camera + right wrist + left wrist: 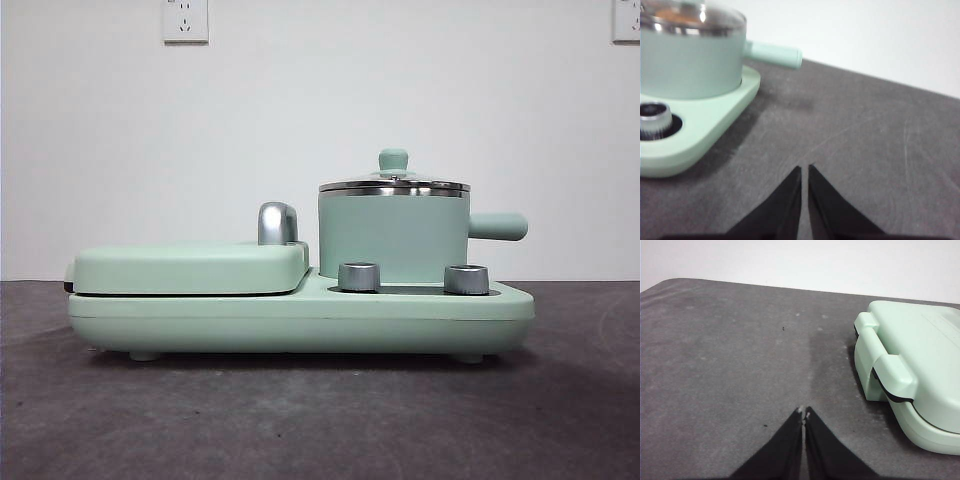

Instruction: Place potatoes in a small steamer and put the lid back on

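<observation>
Lid (pixel 394 184) seated on small steamer (pixel 393 237).
Left gripper (pixel 804 413) and right gripper (pixel 805 169): jaws together, holding nothing, both over bare table (pixel 300 420), apart from the appliance base (pixel 300 318).

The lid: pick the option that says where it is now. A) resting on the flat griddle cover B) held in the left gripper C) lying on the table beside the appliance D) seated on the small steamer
D: the lid sits with its steel rim flush on top of the small steamer, its knob upright; both grippers, left and right, are shut over bare table and hold nothing.
</observation>
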